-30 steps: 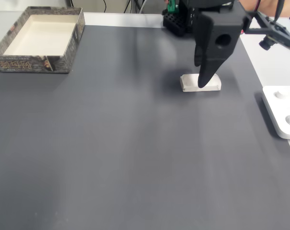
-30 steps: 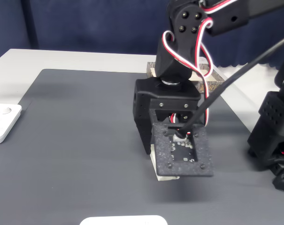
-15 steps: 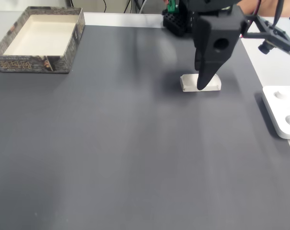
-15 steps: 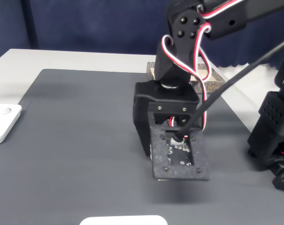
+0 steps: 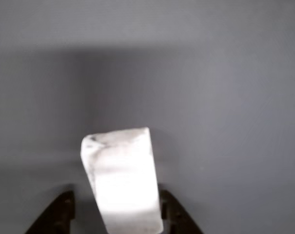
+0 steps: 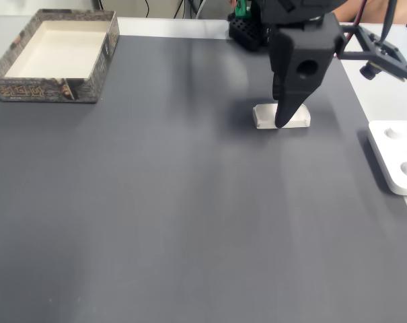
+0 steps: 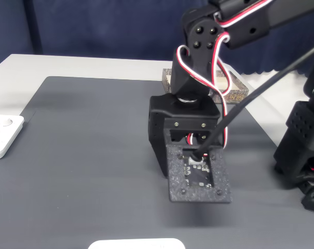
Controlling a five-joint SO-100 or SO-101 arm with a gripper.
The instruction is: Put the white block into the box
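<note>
The white block (image 6: 282,116) lies flat on the dark grey mat (image 6: 163,202), toward the far right part of it in a fixed view. The black gripper (image 6: 282,121) points straight down on top of the block, and one finger (image 6: 292,94) covers the middle of the block, so a white end sticks out on each side.

In the other view the block (image 5: 122,183) fills the bottom middle, standing long-ways up the picture. A dark fingertip (image 5: 57,214) sits on its left and another one on its right. The fingers are apart, one on each side of the block. The right one looks just beside the block. The left one has a small gap. I cannot tell if they squeeze it.

The box (image 6: 55,54) sits in the far left corner of the mat in a fixed view, well apart from the block. Its inside is pale and its outside walls have a brown pattern. In the fixed view from the other side, a bit of the box (image 7: 234,93) peeks out behind the arm (image 7: 198,57). Red and white wires (image 7: 219,72) loop along the arm.

A white plastic thing with round dents (image 6: 396,157) rests at the right edge of the table in a fixed view.
</note>
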